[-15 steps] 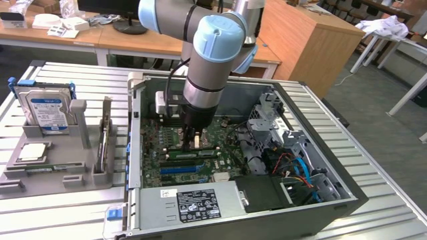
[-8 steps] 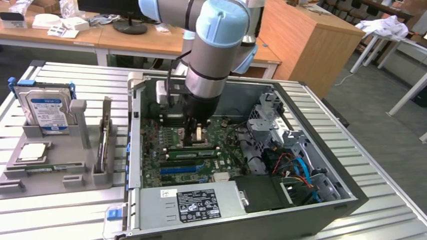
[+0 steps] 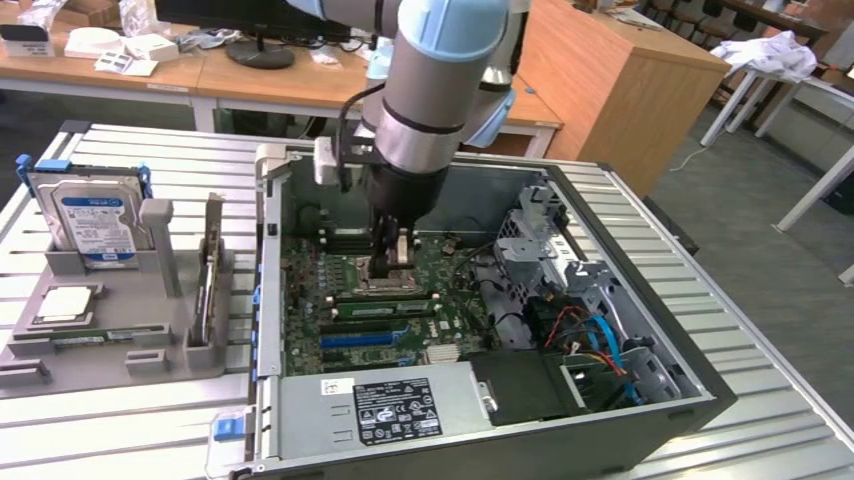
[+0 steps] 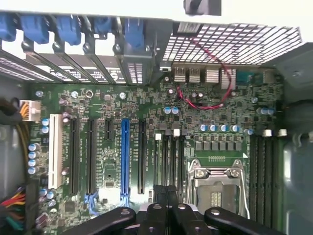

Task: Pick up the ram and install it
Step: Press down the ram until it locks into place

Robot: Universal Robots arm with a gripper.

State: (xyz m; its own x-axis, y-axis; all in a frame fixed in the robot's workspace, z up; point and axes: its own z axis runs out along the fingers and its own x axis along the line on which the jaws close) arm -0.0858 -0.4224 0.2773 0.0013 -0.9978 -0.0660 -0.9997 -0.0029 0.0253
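Observation:
My gripper [image 3: 395, 266] reaches down into the open computer case [image 3: 667, 385] and hangs above the motherboard [image 3: 461, 262], beside the CPU socket [image 4: 215, 192]. Its dark fingers [image 4: 166, 197] are pressed together, and nothing shows between them. In the exterior view a thin green stick with dark chips, the ram [image 3: 382, 306] by its look, lies along the black memory slots [image 4: 169, 159] just in front of the gripper. In the wrist view those slots run up from my fingertips, and I cannot make out any green in them. The blue expansion slot [image 4: 124, 156] lies further along the board.
A grey fixture [image 3: 114, 345] at the exterior view's left holds a hard drive [image 3: 94, 220], a CPU [image 3: 67, 305] and a small green board [image 3: 80, 340]. Inside the case are the power supply [image 3: 387, 405], a drive cage [image 3: 541, 235] and loose cables [image 3: 594, 340]. Desks stand behind.

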